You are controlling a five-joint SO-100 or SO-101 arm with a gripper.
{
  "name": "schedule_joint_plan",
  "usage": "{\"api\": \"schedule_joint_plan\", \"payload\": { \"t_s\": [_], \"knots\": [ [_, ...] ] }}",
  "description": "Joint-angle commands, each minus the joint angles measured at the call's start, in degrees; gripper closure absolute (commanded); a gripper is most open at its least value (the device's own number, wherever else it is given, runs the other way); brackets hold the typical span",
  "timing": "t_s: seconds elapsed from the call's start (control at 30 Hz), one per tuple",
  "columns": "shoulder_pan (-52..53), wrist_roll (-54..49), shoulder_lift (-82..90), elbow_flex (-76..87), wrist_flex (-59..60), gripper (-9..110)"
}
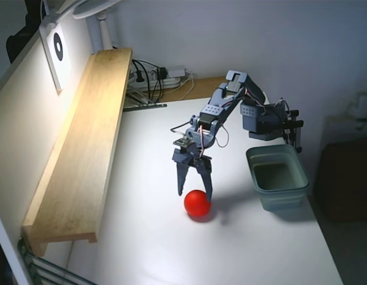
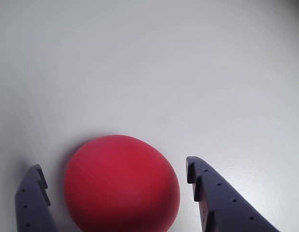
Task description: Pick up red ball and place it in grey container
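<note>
The red ball [image 1: 197,203] rests on the white table [image 1: 142,237], near its middle. My gripper [image 1: 194,194] slants down toward it, jaws open, with one fingertip on each side of the ball's top. In the wrist view the ball [image 2: 121,183] lies between the two dark fingers [image 2: 217,198], with small gaps on both sides. The grey container [image 1: 277,177] stands to the right of the ball in the fixed view, upright and empty, near the arm's base.
A long wooden shelf [image 1: 82,148] runs along the table's left side. Cables and a power strip [image 1: 157,76] lie at the back. The arm's base [image 1: 266,122] stands behind the container, close to the table's right edge.
</note>
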Motion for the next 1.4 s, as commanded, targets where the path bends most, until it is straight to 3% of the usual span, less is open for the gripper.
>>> {"api": "schedule_joint_plan", "payload": {
  "t_s": [0.0,1.37],
  "knots": [
    [-1.0,0.1,1.3,-2.8,0.8,63],
    [-1.0,0.1,-0.4,9.8,-13.6,63]
  ]
}}
